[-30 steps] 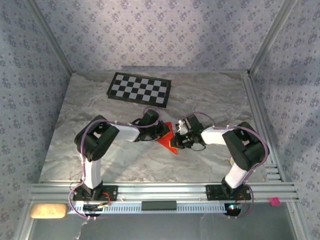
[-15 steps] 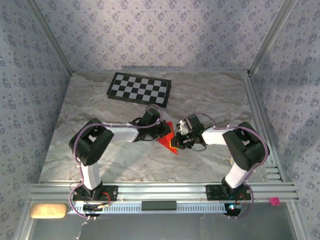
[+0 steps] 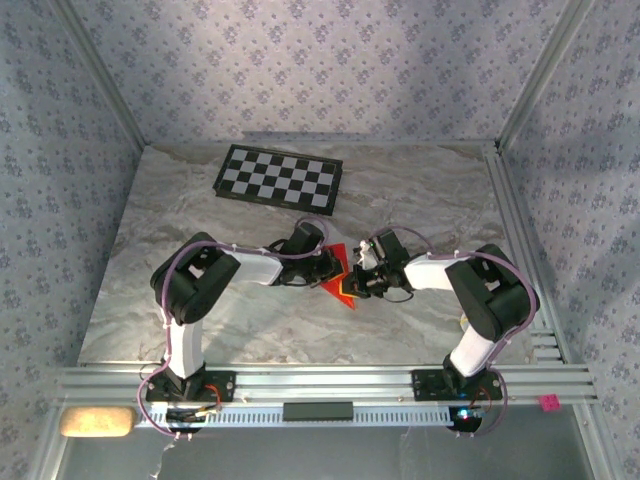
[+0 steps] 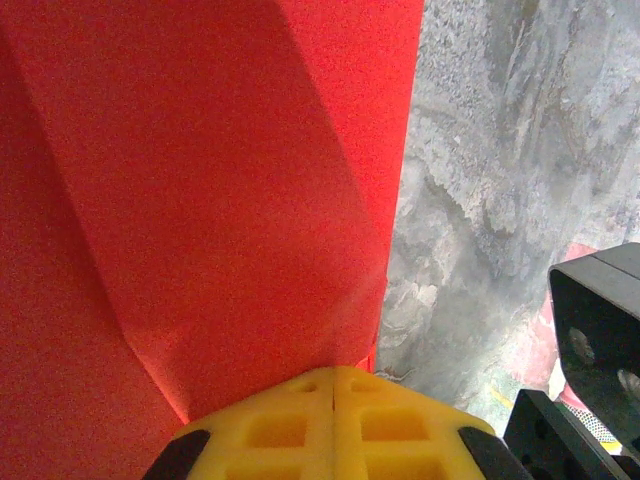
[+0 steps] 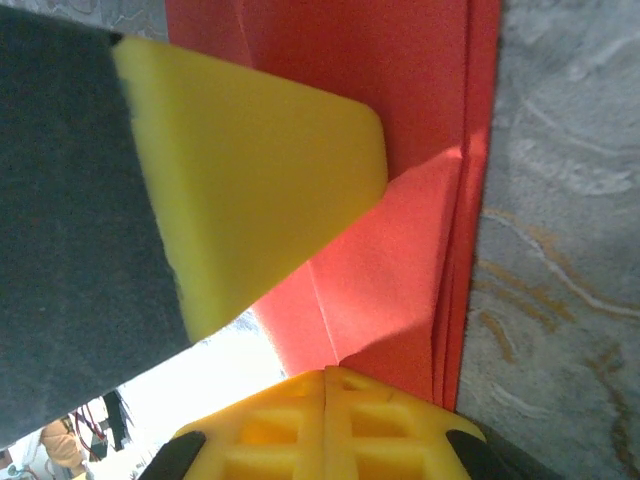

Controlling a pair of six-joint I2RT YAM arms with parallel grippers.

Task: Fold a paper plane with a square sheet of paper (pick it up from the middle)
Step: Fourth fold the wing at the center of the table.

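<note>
The square sheet of paper [image 3: 341, 286] is bright red, folded into a layered, pointed shape, and held just above the table's middle between both arms. My left gripper [image 3: 327, 266] is shut on its left side. In the left wrist view the yellow pads [image 4: 333, 385] meet on the red paper [image 4: 200, 180]. My right gripper [image 3: 357, 277] is shut on the other side. Its pads [image 5: 325, 378] pinch the paper [image 5: 410, 230] beside the stacked edges. The left gripper's yellow finger [image 5: 250, 160] lies across the paper just ahead of them.
A black-and-white checkerboard [image 3: 279, 178] lies at the back left of the marbled table [image 3: 430, 190]. Patterned walls close in three sides, and a metal rail [image 3: 320, 381] runs along the near edge. The right arm's black housing [image 4: 600, 330] sits close to the left gripper.
The left jaws have closed on the paper. The left elbow swung out to the left and came back. The right arm and the paper have barely shifted.
</note>
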